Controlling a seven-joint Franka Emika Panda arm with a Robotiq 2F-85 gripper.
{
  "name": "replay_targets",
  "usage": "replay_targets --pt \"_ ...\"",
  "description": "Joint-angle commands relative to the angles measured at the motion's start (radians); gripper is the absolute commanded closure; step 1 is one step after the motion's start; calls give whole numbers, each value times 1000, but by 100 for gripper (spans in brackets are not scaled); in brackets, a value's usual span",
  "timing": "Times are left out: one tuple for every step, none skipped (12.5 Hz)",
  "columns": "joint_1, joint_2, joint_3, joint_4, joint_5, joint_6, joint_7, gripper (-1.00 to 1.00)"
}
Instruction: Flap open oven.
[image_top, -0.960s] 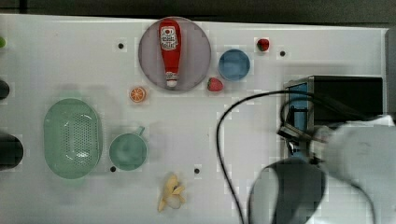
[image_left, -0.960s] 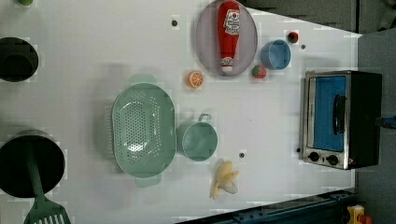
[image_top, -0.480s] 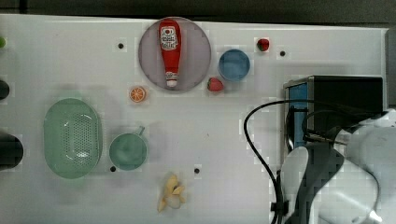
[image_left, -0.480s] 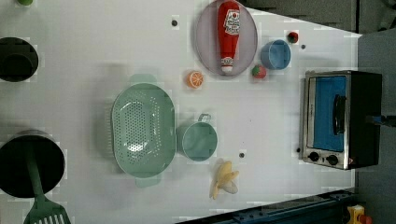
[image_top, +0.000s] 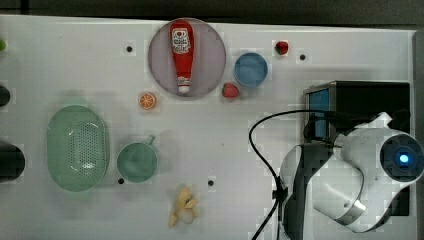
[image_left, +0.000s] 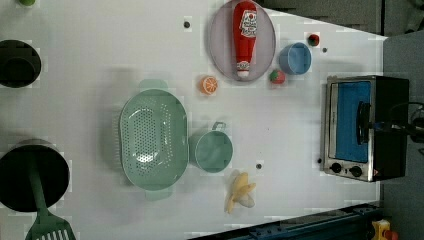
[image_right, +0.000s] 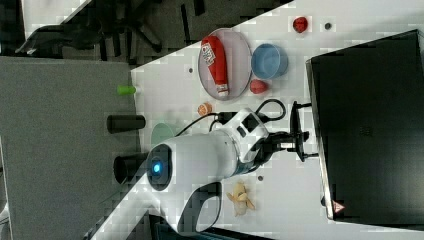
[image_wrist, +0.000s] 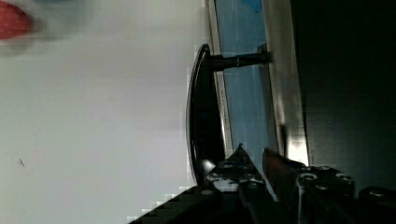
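Oven (image_left: 367, 127) sits at the left view's right table (image_left: 100, 75) edge, door closed. Since the earlier frame the arm has swung in; the gripper (image_right: 300, 139) now reaches the door handle (image_wrist: 201, 112), jaws narrow, grip on it unconfirmed.

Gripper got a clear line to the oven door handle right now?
Probably yes. The gripper sits right at the oven front by the handle, nothing between them; door looks shut.

Gripper (image_wrist: 252, 163) fingers narrowly parted just beside the oven (image_wrist: 280, 70) door's dark bar handle (image_wrist: 201, 116), one fingertip (image_wrist: 238, 156) against blue-tinted glass behind the bar, white table (image_wrist: 93, 116) beyond.
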Motion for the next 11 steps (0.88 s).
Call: replay_targets --pt "-3 10 8 -17 -1 55 -44 65" --pt "-2 24 9 -18 -1 63 -45 65" --pt "1 35 12 -18 -1 75 -44 65" --pt "6 42 16 -19 -1 83 -43 65" --pt "12 44 21 -21 -13 87 -38 65" --pt "21 44 25 -25 -40 87 -28 65" --pt "33 43 26 -28 -78 87 -1 65" --pt "48 43 27 -30 -126 87 46 65" --pt "63 44 27 -33 -181 87 105 65" --pt "76 44 29 -39 -235 86 171 65" --pt "89 44 34 -46 -286 86 234 65"
